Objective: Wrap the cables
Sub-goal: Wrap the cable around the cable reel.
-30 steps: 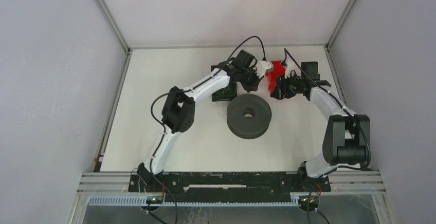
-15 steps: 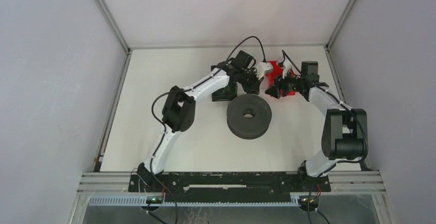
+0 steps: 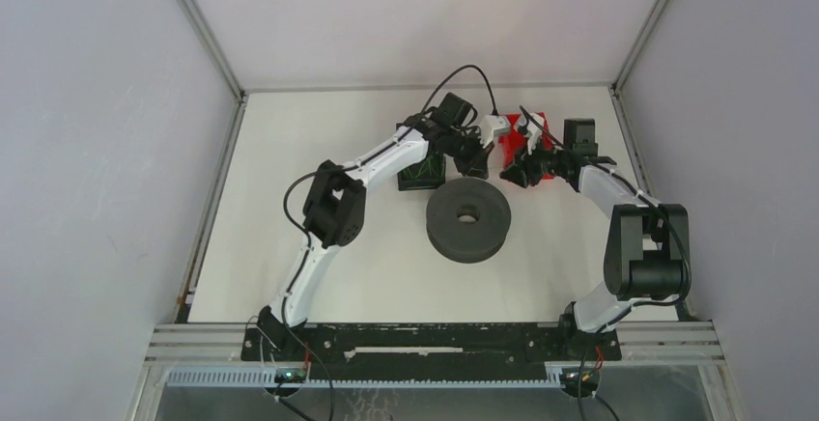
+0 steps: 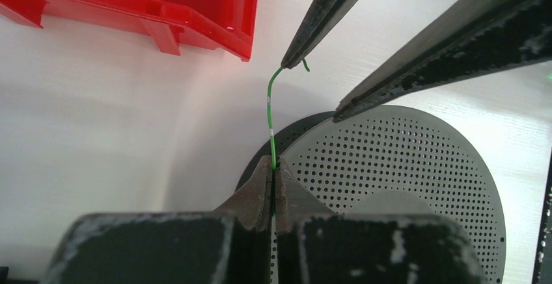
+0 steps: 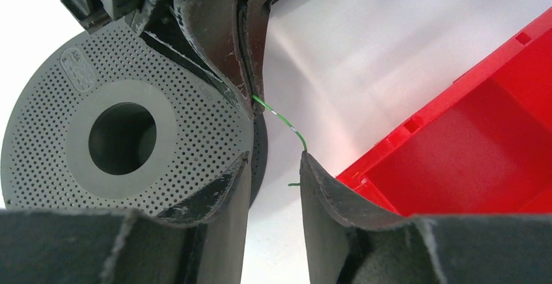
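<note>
While left jaws clamp the green cable (image 4: 271, 114), its free end reaches into the gap between the parted right jaws.

You have a glossy red plastic bin (image 4: 130, 0) and a matt, perforated grey spool (image 4: 403, 160). The green cable (image 4: 271, 111) looks smooth.

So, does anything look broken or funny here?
Nothing is broken or spilled. The only funny bit is the green wire: its free end curls into a tiny hook by the open right gripper, while the left gripper pinches it further along, near the grey spool.
</note>
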`<move>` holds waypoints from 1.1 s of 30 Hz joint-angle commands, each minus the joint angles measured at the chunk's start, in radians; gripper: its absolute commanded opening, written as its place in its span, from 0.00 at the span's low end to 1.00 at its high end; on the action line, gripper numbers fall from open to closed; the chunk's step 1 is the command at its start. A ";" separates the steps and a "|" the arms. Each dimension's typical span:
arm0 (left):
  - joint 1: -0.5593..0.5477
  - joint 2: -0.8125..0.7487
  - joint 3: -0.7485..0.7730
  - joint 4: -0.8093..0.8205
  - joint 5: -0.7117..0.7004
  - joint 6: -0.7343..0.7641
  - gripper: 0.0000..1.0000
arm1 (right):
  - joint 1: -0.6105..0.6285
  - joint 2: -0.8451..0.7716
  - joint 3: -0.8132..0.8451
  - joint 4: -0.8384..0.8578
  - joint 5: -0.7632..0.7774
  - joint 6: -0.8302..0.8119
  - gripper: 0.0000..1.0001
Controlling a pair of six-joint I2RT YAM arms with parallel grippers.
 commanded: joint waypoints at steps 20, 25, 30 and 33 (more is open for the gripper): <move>0.036 -0.066 -0.017 0.078 0.041 -0.088 0.35 | 0.014 -0.056 -0.012 -0.135 0.126 0.022 0.00; 0.052 -0.110 -0.029 0.078 0.034 -0.094 0.53 | -0.009 -0.059 -0.042 -0.176 0.180 0.158 0.00; 0.056 -0.160 -0.095 0.083 0.035 -0.075 0.57 | -0.020 -0.077 -0.056 -0.202 0.199 0.167 0.00; 0.062 -0.220 -0.167 0.088 0.025 -0.067 0.58 | -0.022 -0.109 -0.056 -0.222 0.195 0.180 0.00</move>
